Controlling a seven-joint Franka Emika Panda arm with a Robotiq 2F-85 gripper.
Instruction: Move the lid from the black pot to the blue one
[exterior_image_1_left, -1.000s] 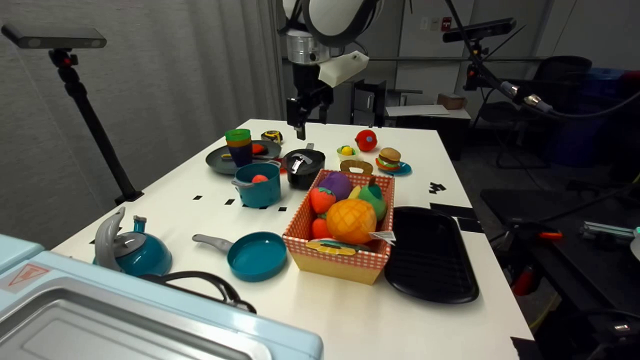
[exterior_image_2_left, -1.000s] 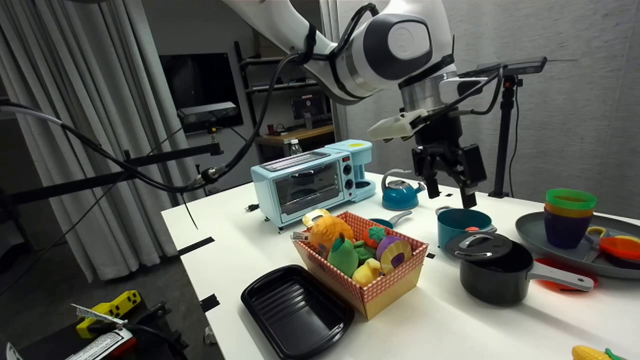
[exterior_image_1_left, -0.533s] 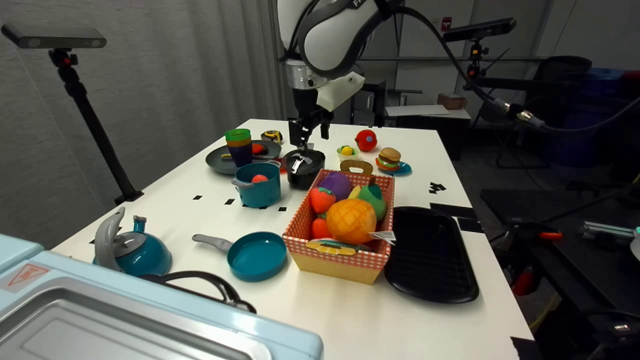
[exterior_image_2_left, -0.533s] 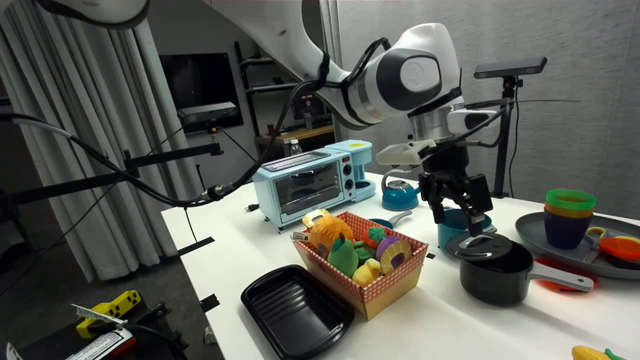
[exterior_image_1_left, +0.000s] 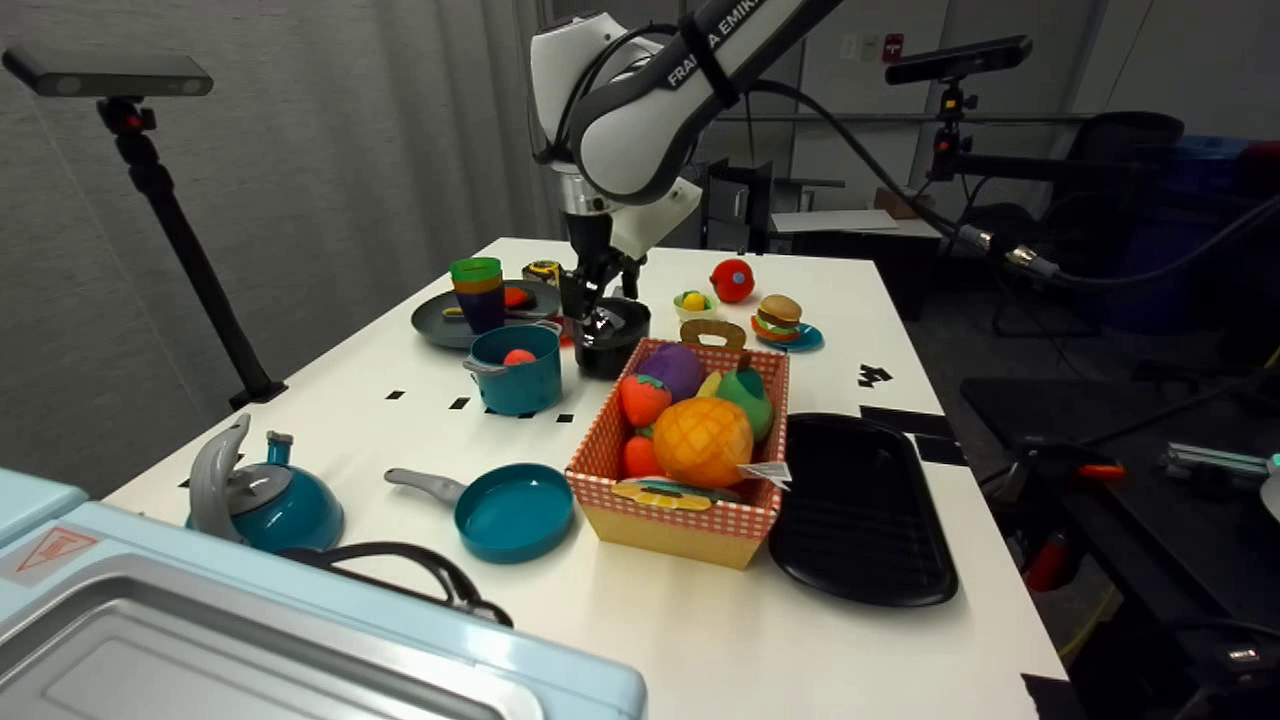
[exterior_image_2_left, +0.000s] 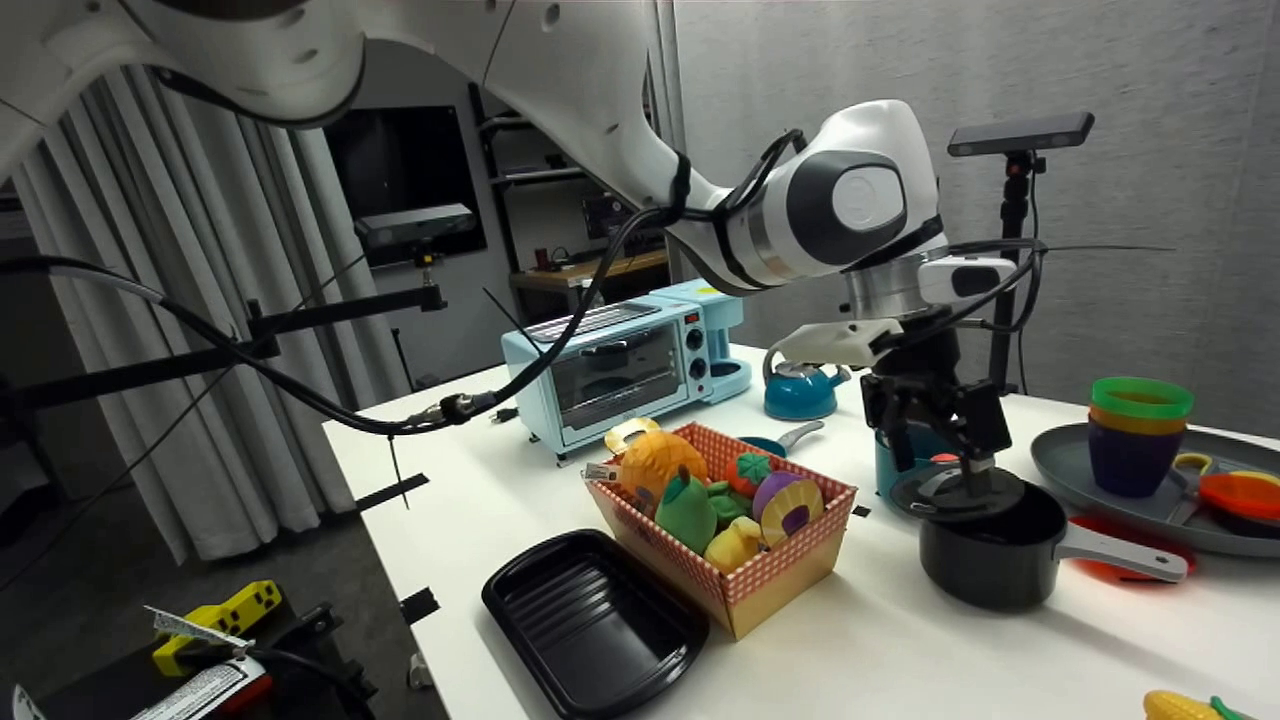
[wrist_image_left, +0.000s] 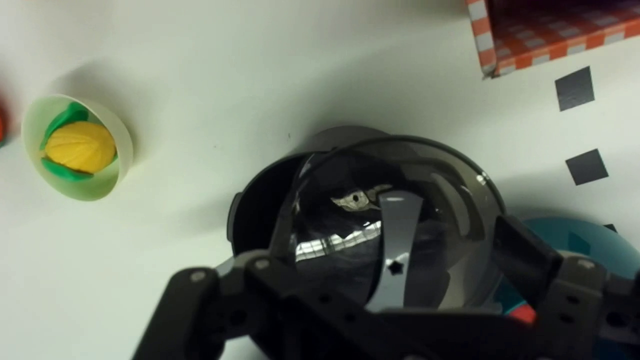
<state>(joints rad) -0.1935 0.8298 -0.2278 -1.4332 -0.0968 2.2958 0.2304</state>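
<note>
Gripper (wrist_image_left: 397, 230) spread wide and holding nothing, its two dark fingers (wrist_image_left: 525, 260) to either side of the grey handle (wrist_image_left: 400, 222) on the see-through dark lid (wrist_image_left: 350, 215), with a gap on each side in the wrist view. Over the last second it has come down to this height; whether either finger touches the lid cannot be told. The lid has not moved: it sits off-centre on the black pot (exterior_image_2_left: 985, 570), overhanging towards the blue pot (exterior_image_1_left: 530, 386) and leaving part of the black pot uncovered. So the approach seems nearly done, with gripping the handle the likely next step and the transfer yet to begin.

Just beside, the blue pot stands lidless with a round coral-red object (exterior_image_1_left: 519, 357) inside. That looks lower than the rim, so it probably won't keep the lid from seating.

Further out, a checked basket (exterior_image_1_left: 660, 530) of toy food (exterior_image_1_left: 703, 443) stands near the black pot, and a grey platter (exterior_image_2_left: 1068, 468) carries stacked cups (exterior_image_2_left: 1138, 440). The tall cups may need avoiding.
</note>
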